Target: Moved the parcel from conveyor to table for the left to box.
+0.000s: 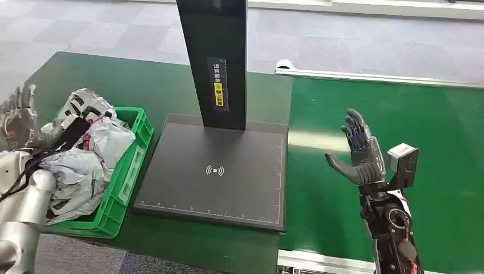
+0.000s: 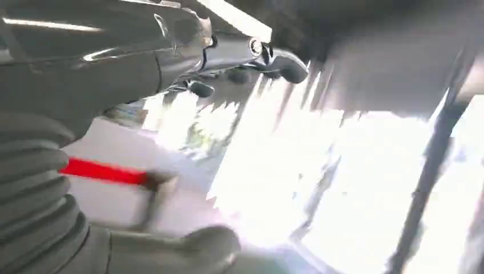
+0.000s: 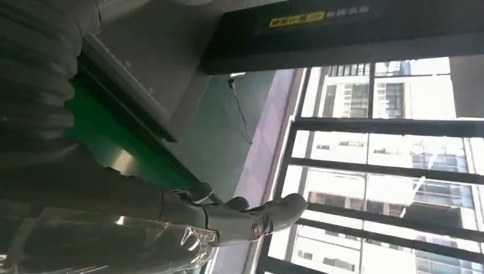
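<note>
Heaped in the green crate (image 1: 130,165) at the left edge of the dark green table (image 1: 142,80): several crumpled parcels (image 1: 85,171), soft grey-white plastic bags, wrinkled and glossy, piled above the rim. Topmost at the far end, a printed parcel (image 1: 85,104), white with black markings. Bunched too tightly to give any one bag a clear long axis or heading; cannot tell which way they point. Crate itself set with its long side running from the near table edge toward the far edge, slightly skewed, its near corner close to the near edge.

Just beside the crate, toward the middle of the table, a flat black scanner plate (image 1: 228,154) with a white wireless symbol and ruled marks along its near and right edges. Rising from its far edge, a black upright post (image 1: 214,57) carrying a yellow label (image 1: 218,94).

To the right of the plate, the bright green conveyor belt (image 1: 399,114), edged far and near by a pale metal rail.

Right hand (image 1: 359,154) raised above the belt near its near edge, palm turned toward the plate, fingers upright and apart, thumb stuck out sideways, holding nothing.

Left hand (image 1: 17,114) up at the left of the crate, beyond the table's left edge, blurred; fingers spread, nothing in them. Silver left arm (image 1: 23,217) beside the crate's near left corner.
</note>
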Controlling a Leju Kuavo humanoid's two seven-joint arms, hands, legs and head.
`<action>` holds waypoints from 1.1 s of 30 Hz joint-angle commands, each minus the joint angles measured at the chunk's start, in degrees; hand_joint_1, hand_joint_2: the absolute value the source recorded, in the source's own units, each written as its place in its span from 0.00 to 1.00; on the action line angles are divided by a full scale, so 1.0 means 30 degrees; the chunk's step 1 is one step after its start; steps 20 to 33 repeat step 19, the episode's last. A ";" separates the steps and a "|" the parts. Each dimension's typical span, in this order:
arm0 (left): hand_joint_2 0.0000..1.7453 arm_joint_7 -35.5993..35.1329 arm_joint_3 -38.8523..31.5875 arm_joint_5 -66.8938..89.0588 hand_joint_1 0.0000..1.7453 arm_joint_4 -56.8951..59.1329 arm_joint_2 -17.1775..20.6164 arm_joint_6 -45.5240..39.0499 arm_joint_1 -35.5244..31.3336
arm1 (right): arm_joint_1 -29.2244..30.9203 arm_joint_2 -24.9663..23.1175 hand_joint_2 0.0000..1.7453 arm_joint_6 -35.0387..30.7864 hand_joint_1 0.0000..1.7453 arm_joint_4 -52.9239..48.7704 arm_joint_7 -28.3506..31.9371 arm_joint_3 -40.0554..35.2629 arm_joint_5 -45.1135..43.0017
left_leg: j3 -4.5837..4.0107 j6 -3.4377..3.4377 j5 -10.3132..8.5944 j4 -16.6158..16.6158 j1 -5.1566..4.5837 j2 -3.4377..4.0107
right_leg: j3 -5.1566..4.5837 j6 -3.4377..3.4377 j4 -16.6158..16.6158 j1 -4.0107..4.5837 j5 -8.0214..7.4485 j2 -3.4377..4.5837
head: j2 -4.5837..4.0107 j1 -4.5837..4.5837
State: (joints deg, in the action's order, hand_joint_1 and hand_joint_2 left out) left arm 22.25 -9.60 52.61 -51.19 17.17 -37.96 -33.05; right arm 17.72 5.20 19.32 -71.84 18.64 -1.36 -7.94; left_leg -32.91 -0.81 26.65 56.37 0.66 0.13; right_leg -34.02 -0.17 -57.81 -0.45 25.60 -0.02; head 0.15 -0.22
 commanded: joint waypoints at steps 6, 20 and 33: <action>1.00 0.5915 -0.0960 -0.6248 0.00 -2.1623 -0.9149 -0.0678 0.4251 | 0.1811 0.0691 1.00 -0.0292 0.00 0.3368 0.2193 -0.3592 -0.0967 | -0.0010 0.0061 0.0062 0.0026 -0.0010 0.0052 | 0.0009 -0.0025 0.0074 -0.0007 0.0001 0.0032 | 0.0000 -0.0007; 1.00 0.5915 -0.0960 -0.6248 0.00 -2.1623 -0.9149 -0.0678 0.4251 | 0.1811 0.0691 1.00 -0.0292 0.00 0.3368 0.2193 -0.3592 -0.0967 | 0.0014 0.0069 0.0057 -0.0002 -0.0009 0.0060 | 0.0034 -0.0042 0.0068 -0.0008 0.0006 0.0045 | 0.0000 -0.0007; 1.00 0.5915 -0.0960 -0.6248 0.00 -2.1623 -0.9149 -0.0678 0.4251 | 0.1811 0.0691 1.00 -0.0292 0.00 0.3368 0.2193 -0.3592 -0.0967 | 0.0014 0.0069 0.0057 -0.0002 -0.0009 0.0060 | 0.0034 -0.0042 0.0068 -0.0008 0.0006 0.0045 | 0.0000 -0.0007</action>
